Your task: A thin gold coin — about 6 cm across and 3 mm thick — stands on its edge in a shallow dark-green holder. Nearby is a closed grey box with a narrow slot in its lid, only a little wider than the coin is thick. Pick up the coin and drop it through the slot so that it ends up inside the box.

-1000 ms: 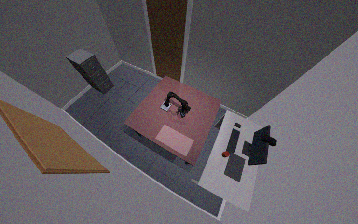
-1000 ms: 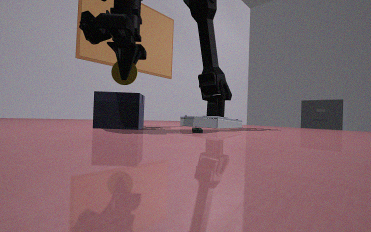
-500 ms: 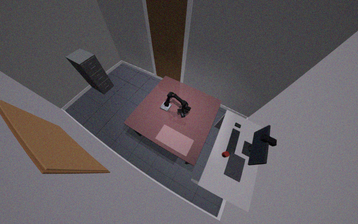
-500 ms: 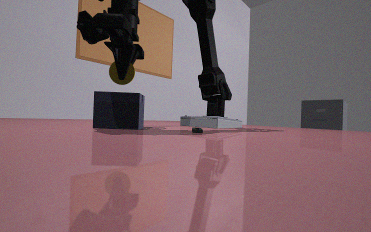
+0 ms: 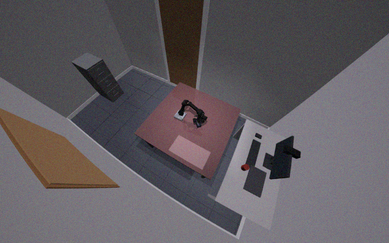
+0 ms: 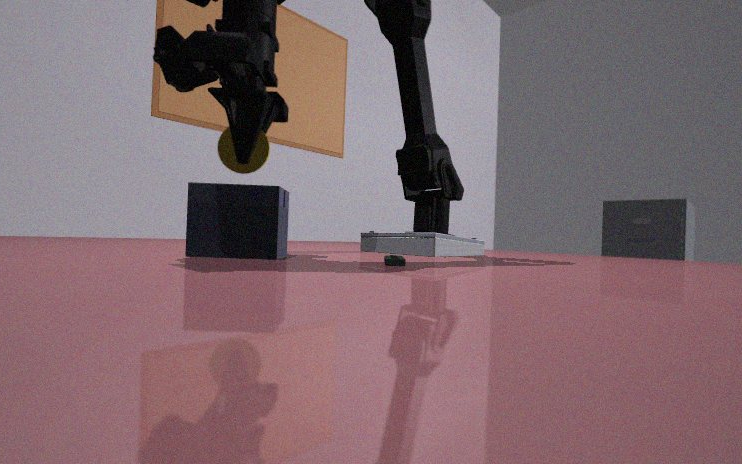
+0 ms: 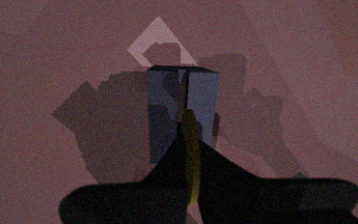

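Green holder (image 6: 394,260) beside arm base (image 6: 422,243)

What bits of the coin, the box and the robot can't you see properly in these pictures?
- Coin: in the exterior view the gripper covers its middle; in the wrist view only a thin yellow edge shows.
- Box: its slot is out of sight in the exterior view, because the lid faces up.
- Holder: too small in the exterior view to show any detail.
- Arm: cut off by the exterior view's top edge.
- Top view: coin and box too small to make out.
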Tool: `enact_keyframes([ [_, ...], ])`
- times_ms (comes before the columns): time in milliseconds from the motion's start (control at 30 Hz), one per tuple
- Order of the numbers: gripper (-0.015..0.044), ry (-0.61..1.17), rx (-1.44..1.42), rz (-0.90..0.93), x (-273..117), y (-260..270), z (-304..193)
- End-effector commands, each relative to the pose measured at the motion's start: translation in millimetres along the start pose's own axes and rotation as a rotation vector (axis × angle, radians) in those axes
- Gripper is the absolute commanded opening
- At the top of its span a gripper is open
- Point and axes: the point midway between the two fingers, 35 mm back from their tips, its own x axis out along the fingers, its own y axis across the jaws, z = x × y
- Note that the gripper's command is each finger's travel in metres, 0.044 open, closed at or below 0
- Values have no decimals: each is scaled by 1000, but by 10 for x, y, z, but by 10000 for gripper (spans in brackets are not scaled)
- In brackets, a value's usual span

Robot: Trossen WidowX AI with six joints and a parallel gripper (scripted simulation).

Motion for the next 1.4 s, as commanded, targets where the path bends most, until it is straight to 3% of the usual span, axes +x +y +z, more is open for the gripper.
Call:
enact_keyframes([
  [0,0,3,3,-3,33,-10,-9],
  [867,0,3,-2,-3,158,-10,-10],
  [1067,157,0,1,0,129,-2,-2],
  [1367,161,0,1,0,129,-2,-2],
])
